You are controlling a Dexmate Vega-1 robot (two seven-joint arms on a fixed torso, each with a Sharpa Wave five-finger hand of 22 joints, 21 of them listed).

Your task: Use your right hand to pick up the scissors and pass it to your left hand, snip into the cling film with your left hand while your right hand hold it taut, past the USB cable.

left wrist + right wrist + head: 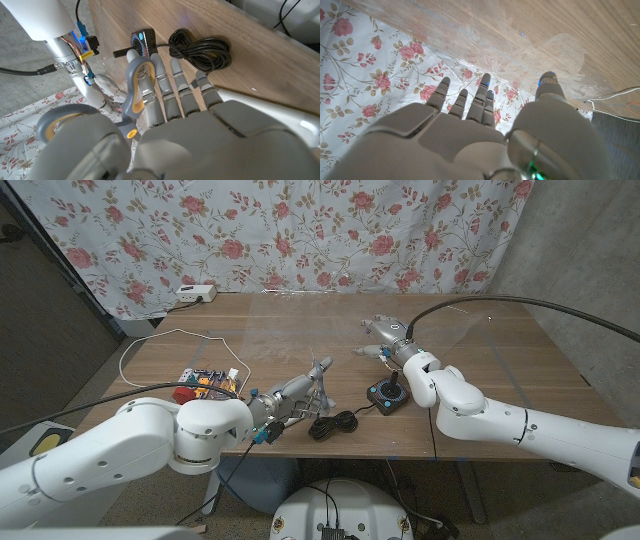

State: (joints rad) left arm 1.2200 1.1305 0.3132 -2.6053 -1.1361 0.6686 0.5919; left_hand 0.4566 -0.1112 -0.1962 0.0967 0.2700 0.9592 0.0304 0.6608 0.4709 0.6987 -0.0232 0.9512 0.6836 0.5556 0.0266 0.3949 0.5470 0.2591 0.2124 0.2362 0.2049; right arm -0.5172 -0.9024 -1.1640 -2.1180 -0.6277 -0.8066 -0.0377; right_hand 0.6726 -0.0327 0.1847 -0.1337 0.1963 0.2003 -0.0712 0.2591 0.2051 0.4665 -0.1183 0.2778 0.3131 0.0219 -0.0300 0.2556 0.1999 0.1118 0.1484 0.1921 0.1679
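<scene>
My left hand (285,402) grips the scissors (319,372) near the table's front edge, blades pointing toward the far side. In the left wrist view the grey handle loops with yellow lining (132,97) sit around my fingers (172,95). The cling film (300,330) lies as a clear sheet across the table's middle, and shows wrinkled in the right wrist view (555,55). My right hand (386,332) is at the film's right edge with fingers (482,97) stretched out and apart; it is held above the film, not pressing it. The black coiled USB cable (335,423) (201,47) lies just right of my left hand.
A small black joystick box (387,394) (143,42) stands right of the cable. A circuit board (210,383) with a red part and a white cord (150,345) lie at the left. A white power strip (195,294) sits at the back, before the floral curtain (300,230).
</scene>
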